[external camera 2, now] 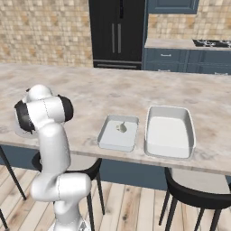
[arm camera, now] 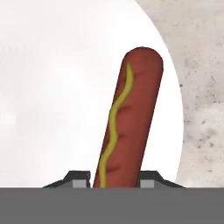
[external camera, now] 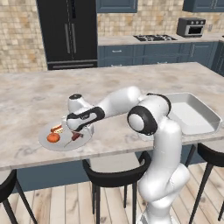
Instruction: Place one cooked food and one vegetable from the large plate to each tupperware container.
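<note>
One cooked item in hand: pincer (arm camera: pixel 116 186) clamped on corn-dog sausage (arm camera: pixel 129 118) over large plate (external camera: pixel 46 141), lower left. Next: lift, carry to small tupperware (external camera 2: pixel 118 132) w/ veg piece.

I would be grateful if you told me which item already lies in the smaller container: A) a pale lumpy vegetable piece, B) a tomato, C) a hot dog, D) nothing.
A: the right base view shows a pale greyish lumpy piece inside the small tray, while the tomato sits on the large plate.
</note>
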Robot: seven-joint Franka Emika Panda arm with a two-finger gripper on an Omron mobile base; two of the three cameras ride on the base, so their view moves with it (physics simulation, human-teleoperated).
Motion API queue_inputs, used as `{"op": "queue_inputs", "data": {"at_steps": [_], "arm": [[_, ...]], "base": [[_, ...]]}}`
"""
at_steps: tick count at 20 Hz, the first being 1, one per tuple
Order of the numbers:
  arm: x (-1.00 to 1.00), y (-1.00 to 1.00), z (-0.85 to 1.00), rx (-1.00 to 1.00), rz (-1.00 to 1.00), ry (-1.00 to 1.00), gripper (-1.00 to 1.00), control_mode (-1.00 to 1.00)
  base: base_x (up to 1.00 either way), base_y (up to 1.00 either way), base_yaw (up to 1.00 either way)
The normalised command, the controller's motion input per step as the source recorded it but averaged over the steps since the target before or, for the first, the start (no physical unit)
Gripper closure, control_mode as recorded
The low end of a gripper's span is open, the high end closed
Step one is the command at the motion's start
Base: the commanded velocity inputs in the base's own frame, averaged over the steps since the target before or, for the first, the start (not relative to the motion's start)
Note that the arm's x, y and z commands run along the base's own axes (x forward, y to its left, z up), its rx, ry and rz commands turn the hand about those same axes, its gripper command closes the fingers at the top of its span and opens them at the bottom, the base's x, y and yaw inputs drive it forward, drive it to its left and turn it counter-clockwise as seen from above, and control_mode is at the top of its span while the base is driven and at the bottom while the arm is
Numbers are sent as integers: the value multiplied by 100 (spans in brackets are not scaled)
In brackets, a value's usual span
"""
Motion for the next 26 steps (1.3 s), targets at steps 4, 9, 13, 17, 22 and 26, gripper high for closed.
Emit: {"op": "queue_inputs", "data": {"at_steps": [4, 9, 13, 17, 22, 26], "arm": [[-64, -98, 70, 0, 0, 0, 100, -100], [-13, -100, 63, 0, 0, 0, 100, -100], [0, -100, 47, 0, -2, -1, 100, -100], [0, -100, 16, 0, -12, 2, 100, -100], [0, -100, 0, 0, -24, 0, 100, -100], [6, -100, 0, 0, -22, 0, 100, -100]], "base": [[0, 0, 0], [0, 0, 0], [0, 0, 0], [0, 0, 0], [0, 0, 0], [0, 0, 0]]}}
